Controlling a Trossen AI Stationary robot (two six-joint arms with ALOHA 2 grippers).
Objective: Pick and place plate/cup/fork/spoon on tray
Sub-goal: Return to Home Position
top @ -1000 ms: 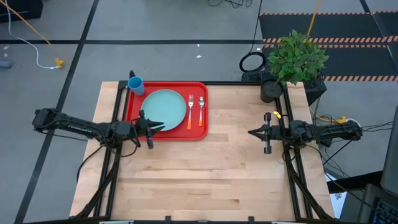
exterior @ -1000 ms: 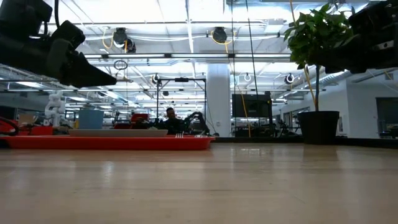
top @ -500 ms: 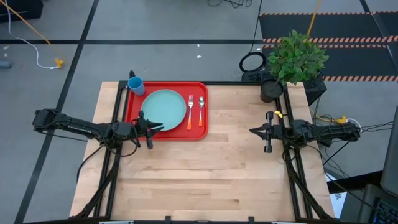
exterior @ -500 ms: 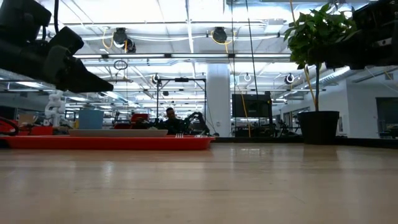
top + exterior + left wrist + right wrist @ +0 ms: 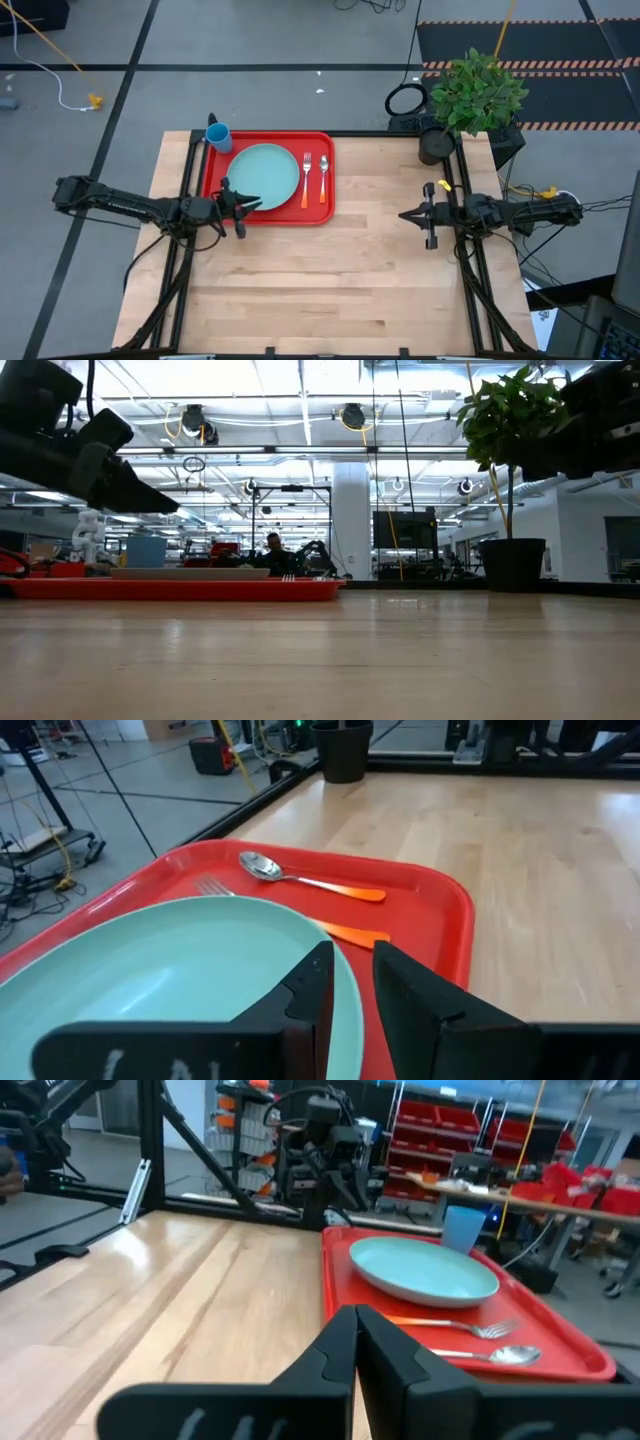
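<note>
The red tray (image 5: 325,212) lies at the table's far left. On it rest the pale turquoise plate (image 5: 264,172), the fork (image 5: 306,180) and the spoon (image 5: 323,178), side by side to the plate's right. The blue cup (image 5: 218,136) stands at the tray's far left corner. My left gripper (image 5: 258,204) hovers over the plate's near rim (image 5: 300,920) with its fingers a narrow gap apart (image 5: 350,965), clear of the tray in the low view (image 5: 170,508). My right gripper (image 5: 402,215) is shut (image 5: 355,1320) and empty above the table's right side.
A potted plant (image 5: 478,95) stands at the table's far right corner. Bare wood (image 5: 340,280) stretches across the middle and near half of the table between the two arms.
My left gripper has sunk a little over the plate's near rim and drawn slightly back toward the table's left edge. The plate, fork, spoon and cup have stayed where they were.
</note>
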